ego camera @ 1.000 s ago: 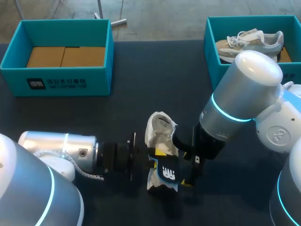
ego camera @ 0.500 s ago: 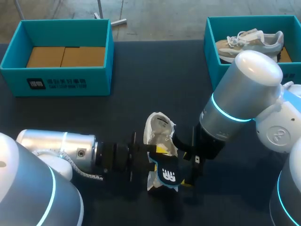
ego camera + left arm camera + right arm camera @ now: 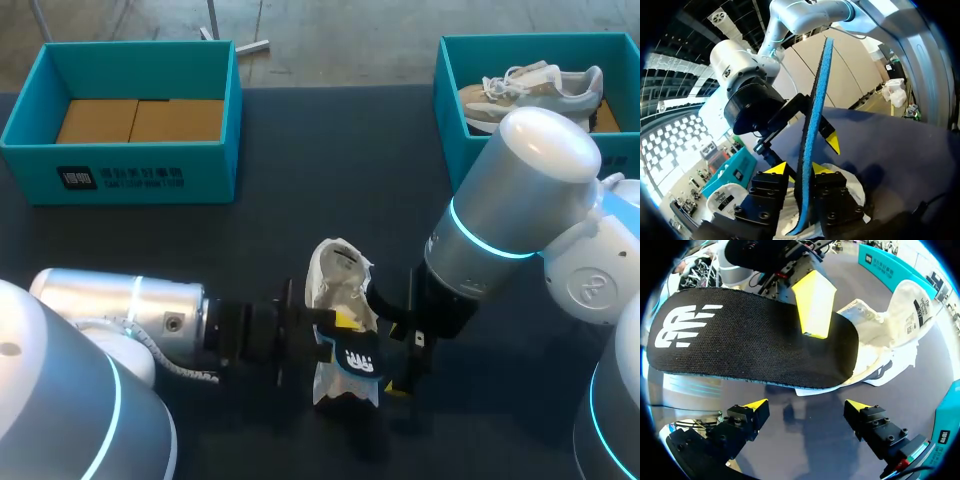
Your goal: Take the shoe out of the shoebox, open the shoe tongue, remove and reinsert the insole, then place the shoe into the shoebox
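1. L gripper (image 3: 799, 169) is pinching the insole (image 3: 360, 362) betw. both yellow tips. The gap is narrow, and the insole is standing on edge w/ its blue underside showing in the left wrist view.
2. Insole is hanging just over the shoe (image 3: 338, 285), w/ its black logo side facing the R gripper (image 3: 806, 407).
3. R gripper is sitting wide open w/ nothing betw. its fingers. The insole is lying just ahead of it, not touched from two sides.
4. Shoe, white, is resting on the table (image 3: 330, 160) near the middle, betw. the two arms and well apart from both boxes.
5. Far-left shoebox (image 3: 120, 175) is showing brown cardboard inside. Far-right shoebox (image 3: 450, 120) is holding a second shoe (image 3: 530, 85).
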`<action>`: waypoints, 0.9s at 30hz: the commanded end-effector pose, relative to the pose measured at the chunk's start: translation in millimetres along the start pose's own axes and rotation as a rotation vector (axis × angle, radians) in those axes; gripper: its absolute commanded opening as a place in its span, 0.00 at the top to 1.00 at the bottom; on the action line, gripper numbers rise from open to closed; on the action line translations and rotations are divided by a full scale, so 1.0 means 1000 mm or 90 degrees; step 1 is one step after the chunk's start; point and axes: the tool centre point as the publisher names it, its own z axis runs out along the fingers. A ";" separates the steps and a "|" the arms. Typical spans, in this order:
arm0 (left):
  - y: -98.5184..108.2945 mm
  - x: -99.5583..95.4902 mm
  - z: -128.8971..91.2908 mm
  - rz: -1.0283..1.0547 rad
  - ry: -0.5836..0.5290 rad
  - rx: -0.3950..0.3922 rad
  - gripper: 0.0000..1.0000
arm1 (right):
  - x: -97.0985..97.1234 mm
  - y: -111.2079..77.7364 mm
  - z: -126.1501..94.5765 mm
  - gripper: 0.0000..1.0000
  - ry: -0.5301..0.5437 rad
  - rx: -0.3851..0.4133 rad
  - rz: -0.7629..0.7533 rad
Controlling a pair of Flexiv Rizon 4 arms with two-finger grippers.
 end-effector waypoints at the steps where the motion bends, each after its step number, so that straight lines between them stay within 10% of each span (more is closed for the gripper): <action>1: -0.007 0.000 0.002 -0.002 0.008 -0.021 0.86 | 0.001 0.000 0.002 0.00 -0.002 0.000 0.000; 3: -0.007 0.001 0.002 0.000 0.011 -0.026 1.00 | 0.001 0.000 0.002 0.00 -0.002 0.000 0.000; 27: 0.017 0.003 0.000 0.037 0.007 -0.022 1.00 | 0.001 0.000 0.002 0.00 -0.002 0.000 0.000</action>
